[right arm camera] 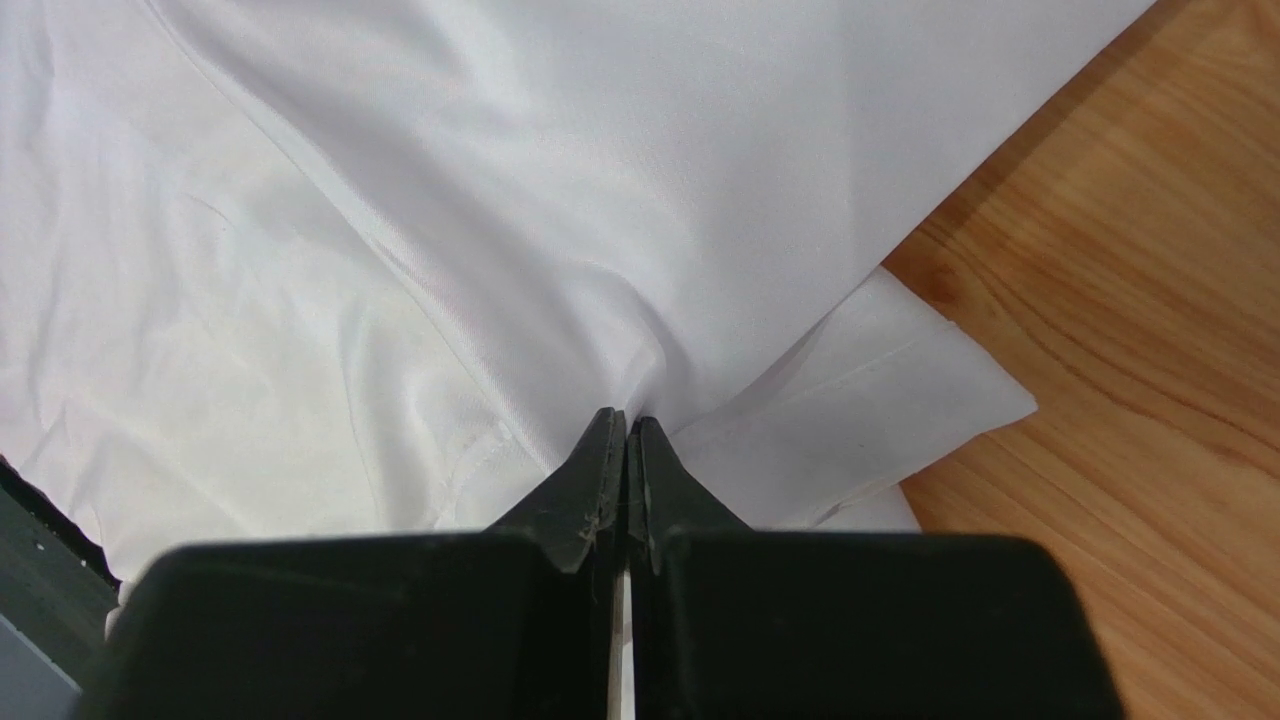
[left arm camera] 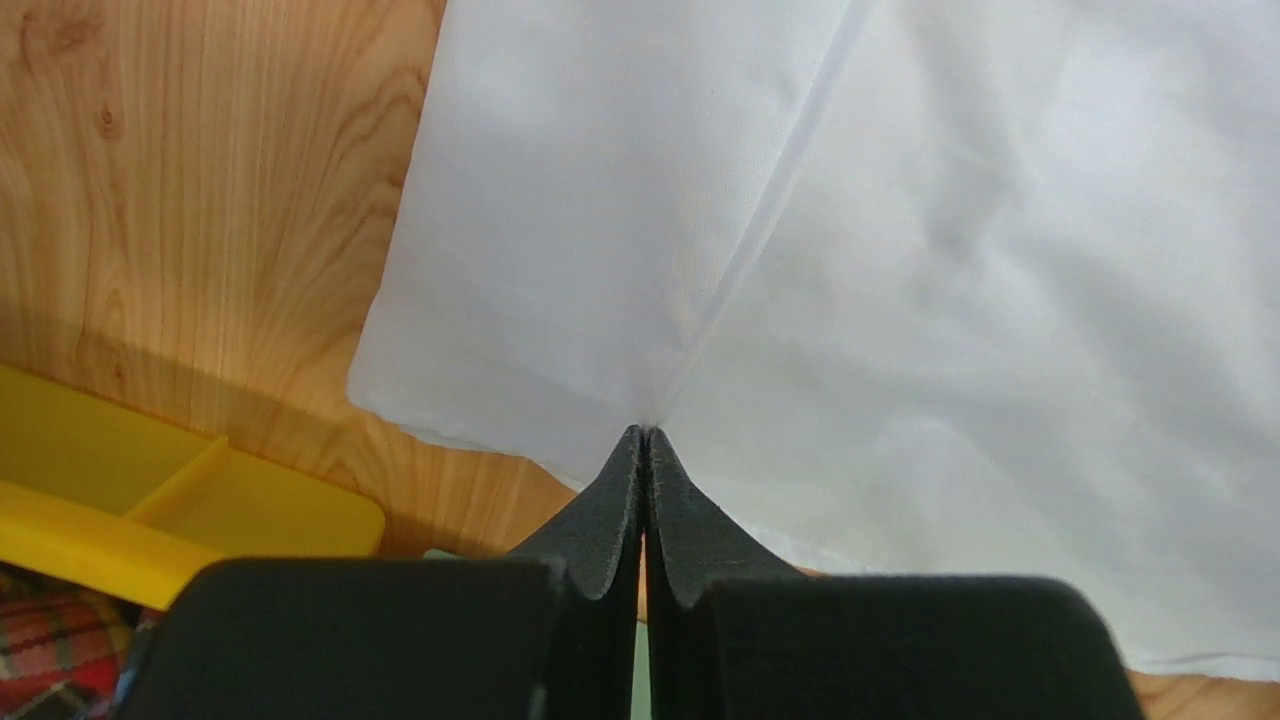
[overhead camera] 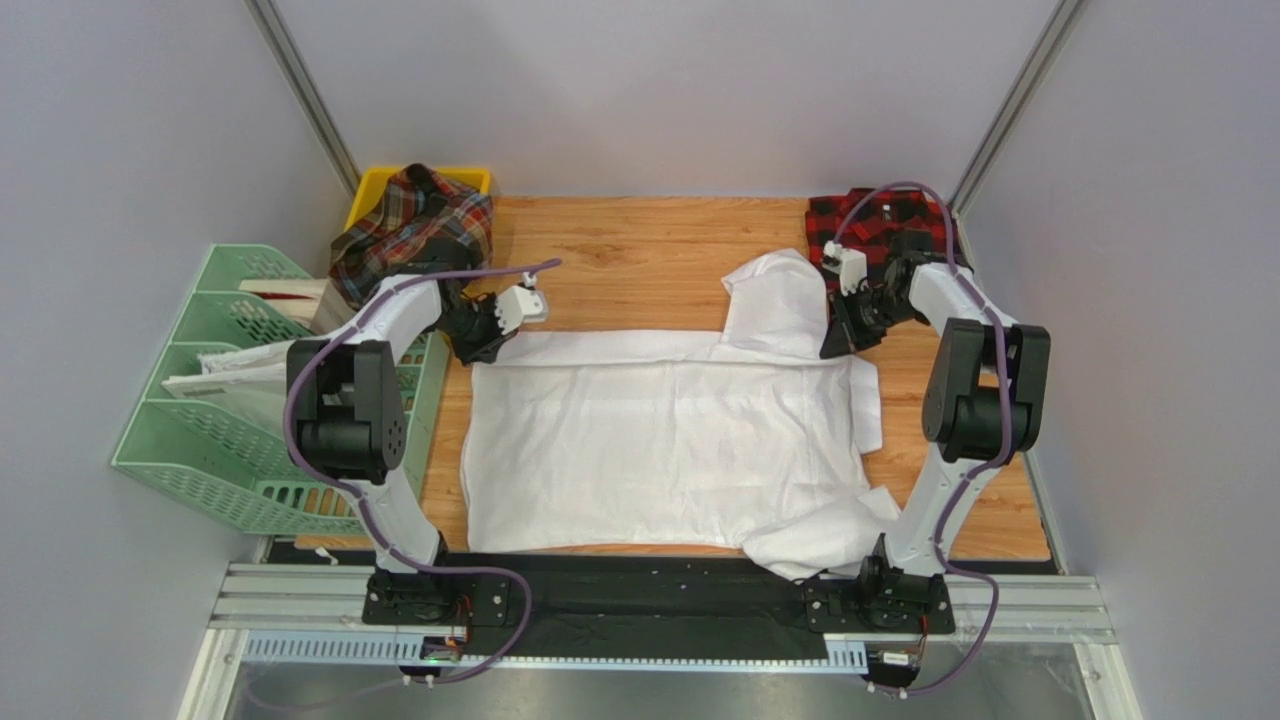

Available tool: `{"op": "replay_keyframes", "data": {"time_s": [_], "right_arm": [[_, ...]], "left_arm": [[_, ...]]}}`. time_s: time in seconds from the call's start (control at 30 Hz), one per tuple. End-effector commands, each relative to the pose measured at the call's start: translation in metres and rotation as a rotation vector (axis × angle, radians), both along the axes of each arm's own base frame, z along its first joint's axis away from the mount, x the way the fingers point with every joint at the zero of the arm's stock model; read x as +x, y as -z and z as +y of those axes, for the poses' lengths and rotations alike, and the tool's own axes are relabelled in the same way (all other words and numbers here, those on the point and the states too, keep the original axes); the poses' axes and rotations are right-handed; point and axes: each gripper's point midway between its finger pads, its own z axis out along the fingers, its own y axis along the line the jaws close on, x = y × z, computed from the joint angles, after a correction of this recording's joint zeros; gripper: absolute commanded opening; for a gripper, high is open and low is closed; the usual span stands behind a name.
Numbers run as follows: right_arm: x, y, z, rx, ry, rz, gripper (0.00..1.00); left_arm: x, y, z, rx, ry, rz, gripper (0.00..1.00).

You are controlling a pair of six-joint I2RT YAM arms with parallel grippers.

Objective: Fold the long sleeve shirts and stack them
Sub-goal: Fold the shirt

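**A:** Pale grey walls around a light wooden surface (overhead camera: 646, 248), and we go straight to the tips. The left jaws are pressed together with a thin seam of white fabric nipped right at their point.

**B:** Same on the right. The right jaws are closed tight too, pinching a raised ridge of white cloth beside a folded-under layer.

**A:** That's the large plain white cloth shirt (overhead camera: 661, 435), spread flat across the middle of the surface. The left arm (overhead camera: 353, 405) has its far left corner and the right arm (overhead camera: 977, 390) its far right edge.

**B:** It looks soft, light and limp to me. It'll sag and drag rather than hold a line, so corners and seams are the sensible places to grip.

**A:** The body is mostly smooth with faint creases. One sleeve is bunched up at the far right and another is rumpled at the near right edge.

**B:** Further out, the red-and-black checked shirt (overhead camera: 879, 225) lies folded in the far right corner.

**A:** And the dark brown-red-green tartan shirt (overhead camera: 413, 225) is heaped on a yellow plastic bin (overhead camera: 376, 183) at the far left, with a pale green plastic tray rack (overhead camera: 196, 435) beside it.
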Motion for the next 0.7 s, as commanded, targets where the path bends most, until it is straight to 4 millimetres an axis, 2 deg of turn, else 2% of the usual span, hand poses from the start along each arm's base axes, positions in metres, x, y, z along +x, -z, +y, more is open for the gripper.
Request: {"op": "replay_keyframes", "data": {"time_s": [0.0, 0.1, 0.17, 0.27, 0.37, 0.47, 0.57, 0.6, 0.63, 0.67], "right_arm": [[0.003, 0.01, -0.006, -0.026, -0.022, -0.025, 0.0], [0.003, 0.007, -0.005, -0.02, -0.013, -0.025, 0.0], [0.01, -0.007, -0.005, -0.017, -0.008, -0.059, 0.0], [0.015, -0.028, -0.005, -0.023, -0.005, -0.096, 0.0], [0.011, -0.036, -0.005, -0.029, -0.015, -0.097, 0.0], [0.0, -0.028, -0.004, -0.027, -0.028, -0.072, 0.0], [-0.006, -0.015, -0.003, -0.03, -0.026, -0.04, 0.0], [-0.007, -0.008, -0.003, -0.029, -0.023, -0.025, 0.0], [-0.006, -0.005, -0.003, -0.028, -0.021, -0.023, 0.0], [-0.006, -0.001, -0.002, -0.028, -0.02, -0.013, 0.0]], "left_arm": [[0.02, 0.012, 0.006, 0.032, 0.005, -0.045, 0.0], [0.025, 0.011, 0.007, 0.036, -0.01, -0.056, 0.0], [0.029, 0.004, 0.006, 0.031, -0.021, -0.069, 0.0], [0.033, -0.013, 0.005, 0.026, -0.013, -0.103, 0.0], [0.035, -0.03, 0.005, 0.029, 0.002, -0.134, 0.0], [0.032, -0.033, 0.004, 0.026, 0.017, -0.125, 0.0], [0.021, -0.021, 0.002, 0.026, 0.033, -0.074, 0.0], [0.02, -0.018, 0.002, 0.028, 0.031, -0.064, 0.04], [0.02, -0.015, 0.001, 0.027, 0.029, -0.063, 0.15], [0.017, -0.01, -0.002, 0.022, 0.026, -0.047, 0.21]]}}
